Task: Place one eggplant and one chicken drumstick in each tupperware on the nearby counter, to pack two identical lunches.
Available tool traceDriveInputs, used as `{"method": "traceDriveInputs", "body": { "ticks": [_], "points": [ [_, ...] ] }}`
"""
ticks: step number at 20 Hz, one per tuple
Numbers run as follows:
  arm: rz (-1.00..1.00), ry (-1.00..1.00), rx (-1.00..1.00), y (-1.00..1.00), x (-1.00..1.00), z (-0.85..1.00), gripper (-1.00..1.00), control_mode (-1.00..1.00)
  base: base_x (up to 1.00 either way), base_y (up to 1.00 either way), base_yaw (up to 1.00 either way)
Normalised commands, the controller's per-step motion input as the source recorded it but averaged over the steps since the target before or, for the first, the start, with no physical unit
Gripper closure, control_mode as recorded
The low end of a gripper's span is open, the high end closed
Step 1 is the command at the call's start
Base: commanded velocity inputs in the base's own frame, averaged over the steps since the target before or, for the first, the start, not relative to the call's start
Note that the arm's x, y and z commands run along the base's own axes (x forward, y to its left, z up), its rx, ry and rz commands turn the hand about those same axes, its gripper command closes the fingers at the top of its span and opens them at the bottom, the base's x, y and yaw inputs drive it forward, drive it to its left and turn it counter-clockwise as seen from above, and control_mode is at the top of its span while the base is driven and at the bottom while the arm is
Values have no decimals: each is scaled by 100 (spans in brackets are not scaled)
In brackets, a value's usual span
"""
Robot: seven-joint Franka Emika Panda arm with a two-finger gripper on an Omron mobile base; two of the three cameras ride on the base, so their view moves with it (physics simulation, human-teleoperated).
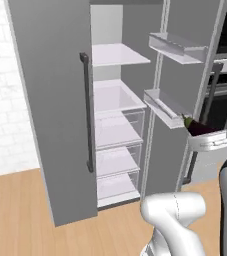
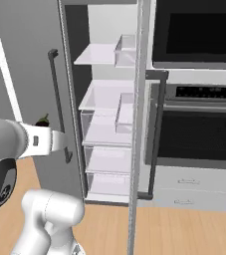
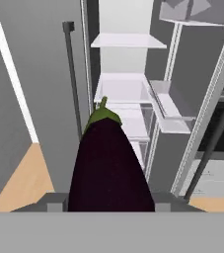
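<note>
Open fridge (image 1: 117,125) ahead; end effector (image 3: 108,205) half closed around eggplant (image 3: 111,168), stem forward, carried clear of shelves for tupperware.

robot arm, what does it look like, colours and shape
The arm is made of glossy white, rounded, tube-like segments with smooth bulging elbows. A dark grey to black joint band separates segments, with small pale lettering on it, too small to read. The hand is a white boxy block with a small grey marking. The gripper has grey finger pieces.
</note>
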Motion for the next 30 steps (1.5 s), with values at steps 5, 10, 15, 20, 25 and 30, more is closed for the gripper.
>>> {"method": "traceDriveInputs", "body": {
  "ticks": [5, 10, 15, 20, 25, 30],
  "points": [
    [0, 0, 0, 0, 0, 0, 100, 100, 9, -100, -12],
    [0, 0, 0, 0, 0, 0, 100, 100, 60, -100, -7],
    [0, 0, 0, 0, 0, 0, 100, 100, 77, -100, -1],
    [0, 0, 0, 0, 0, 0, 100, 100, 73, -100, 0],
    [0, 0, 0, 0, 0, 0, 100, 100, 73, -100, 0],
    [0, 0, 0, 0, 0, 0, 100, 100, 100, -100, 6]
  ]
}}
